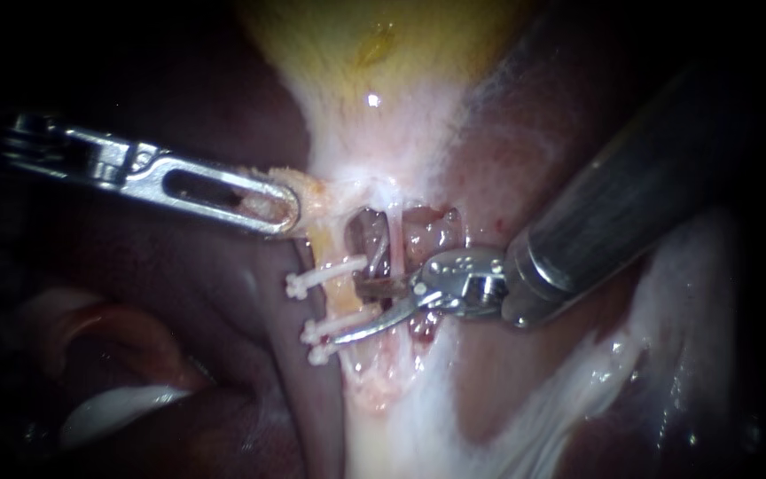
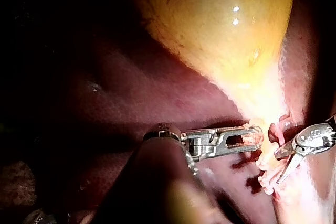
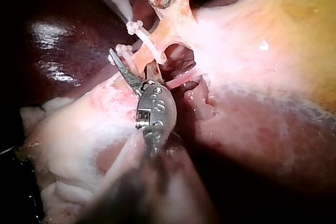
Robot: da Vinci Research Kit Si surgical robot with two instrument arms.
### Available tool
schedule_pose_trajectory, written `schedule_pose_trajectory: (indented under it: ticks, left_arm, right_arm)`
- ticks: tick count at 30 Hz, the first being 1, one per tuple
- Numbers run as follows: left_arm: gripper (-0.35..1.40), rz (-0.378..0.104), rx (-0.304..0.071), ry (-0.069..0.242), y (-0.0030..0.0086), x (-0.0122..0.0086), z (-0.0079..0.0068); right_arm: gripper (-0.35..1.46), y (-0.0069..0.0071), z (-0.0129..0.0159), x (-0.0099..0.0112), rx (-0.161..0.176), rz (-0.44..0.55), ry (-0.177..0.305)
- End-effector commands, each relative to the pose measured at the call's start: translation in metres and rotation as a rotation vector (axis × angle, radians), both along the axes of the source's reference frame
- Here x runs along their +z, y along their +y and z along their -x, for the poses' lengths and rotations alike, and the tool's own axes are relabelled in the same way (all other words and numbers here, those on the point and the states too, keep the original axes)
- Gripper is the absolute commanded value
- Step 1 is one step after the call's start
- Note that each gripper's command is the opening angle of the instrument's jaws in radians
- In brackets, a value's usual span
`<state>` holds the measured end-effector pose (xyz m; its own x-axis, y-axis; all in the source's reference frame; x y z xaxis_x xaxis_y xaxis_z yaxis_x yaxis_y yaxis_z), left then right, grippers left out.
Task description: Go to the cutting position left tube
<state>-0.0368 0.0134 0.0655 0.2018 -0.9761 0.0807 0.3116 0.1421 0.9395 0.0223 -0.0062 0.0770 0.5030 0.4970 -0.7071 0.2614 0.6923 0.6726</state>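
The left tube (image 1: pixel 340 306) is a yellowish strand below the gallbladder (image 1: pixel 383 44), crossed by three white clips (image 1: pixel 312 282). A thin pale right tube (image 1: pixel 395 238) runs beside it. My right instrument (image 1: pixel 347 312) comes in from the upper right. Its two blades stand open at the left tube, one above and one below the gap between the upper clip and the lower pair (image 1: pixel 321 335). My left instrument (image 1: pixel 278 206) has its slotted jaws shut on a tag of tissue at the tube's upper end, holding it leftward. In the right wrist view the blades (image 3: pixel 137 67) straddle the tube at the gap between the clips (image 3: pixel 134 25).
Dark liver (image 1: pixel 179 293) lies to the left and lower right. Whitish fatty tissue (image 1: pixel 525 399) spreads below the tubes. An opened window (image 1: pixel 367 239) shows between the two tubes. The gallbladder (image 2: pixel 220 19) bulges beyond my left instrument (image 2: pixel 248 137).
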Motion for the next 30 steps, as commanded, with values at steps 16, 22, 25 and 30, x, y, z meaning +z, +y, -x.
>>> schedule_pose_trajectory:
  ticks: [16,22,25,30]
  left_arm:
    - [-0.35,-0.001,0.001,0.000,0.0000,0.0001,0.0002]
    - [-0.35,0.000,0.001,0.000,0.0000,0.0002,0.0002]
    - [-0.35,0.000,0.001,0.000,0.0000,0.0002,0.0002]
    - [-0.35,0.000,0.001,0.000,0.0000,0.0002,0.0002]
  right_arm:
    - [1.28,0.0000,-0.0030,-0.0001,0.027,-0.019,0.005]
    - [1.28,-0.0001,-0.0035,0.0001,0.029,-0.022,0.001]
    - [1.28,-0.0002,-0.0036,0.0001,0.029,-0.022,0.001]
    - [1.28,-0.0002,-0.0035,0.0001,0.029,-0.021,0.001]
